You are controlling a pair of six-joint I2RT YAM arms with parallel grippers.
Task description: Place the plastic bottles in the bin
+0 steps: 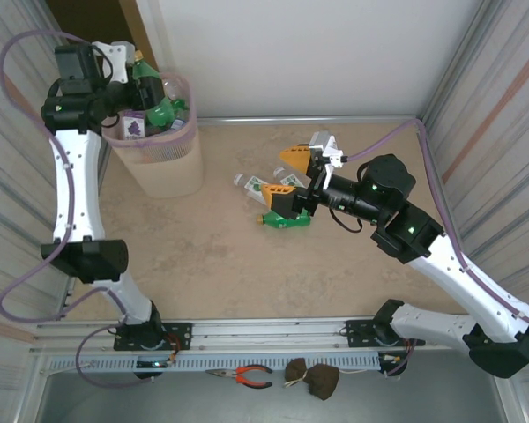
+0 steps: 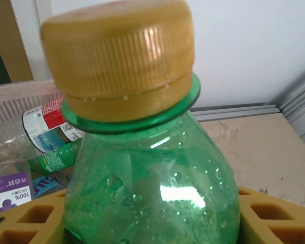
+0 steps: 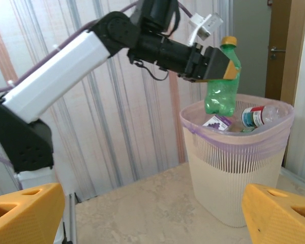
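L tool [image 3: 219,65] gripped green bottle [image 3: 221,94] upright over bin [image 3: 234,173], apparently ready to drop. R tool [image 1: 287,180] stood wide open over loose bottles [image 1: 249,185] on surface [image 1: 247,273], prob. lining up next pick.

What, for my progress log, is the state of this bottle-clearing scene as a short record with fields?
left jaws: closed on the green bottle, yellow cap up
held bottle position: over the opening of the bin, not yet released
bin contents: several bottles, among them a clear bottle with a red and blue label
right jaws: open, holding nothing
right jaws position: over the table, by the loose bottles
loose bottles: a few, clear and green, lying on the table
task status: unfinished
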